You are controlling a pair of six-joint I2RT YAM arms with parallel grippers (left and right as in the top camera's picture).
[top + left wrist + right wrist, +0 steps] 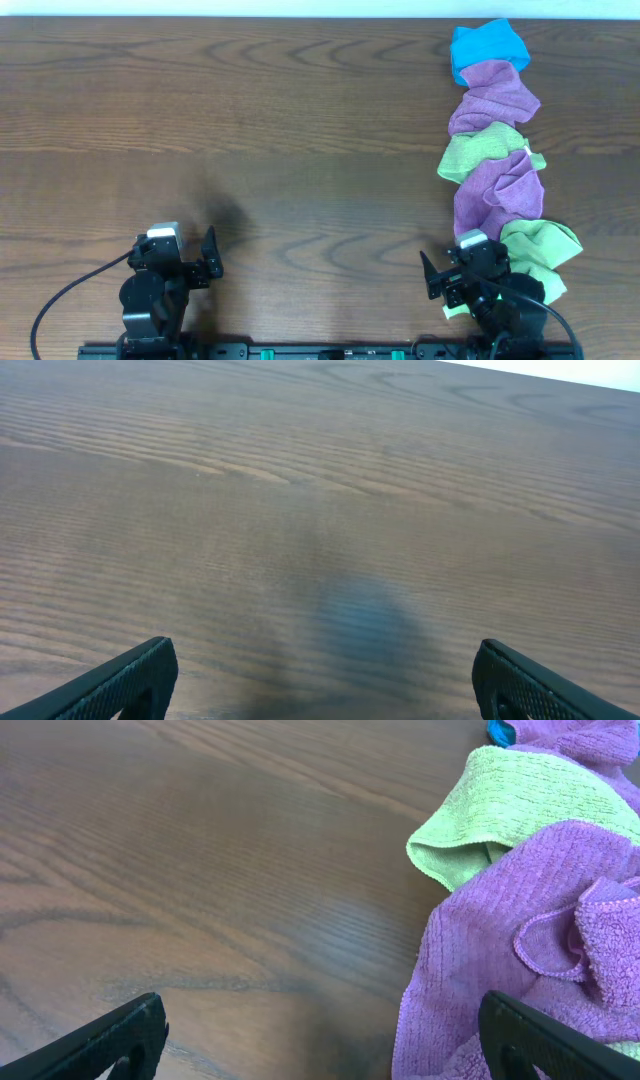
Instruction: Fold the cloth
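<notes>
A row of crumpled cloths lies along the right side of the table: a blue cloth [487, 47] at the far edge, a purple cloth [493, 98], a green cloth [478, 155], a second purple cloth [501, 192] and a near green cloth [541, 248]. The right wrist view shows the second purple cloth [510, 950] and the green cloth [515, 805] behind it. My right gripper [447, 279] [325, 1038] is open and empty, its right finger next to the purple cloth. My left gripper [206, 258] [325, 680] is open and empty over bare wood at the near left.
The wooden table [250, 130] stretches bare across the left and middle. Its far edge [300, 18] meets a white strip. Both arm bases sit at the near edge, a black cable [70, 290] trailing from the left arm.
</notes>
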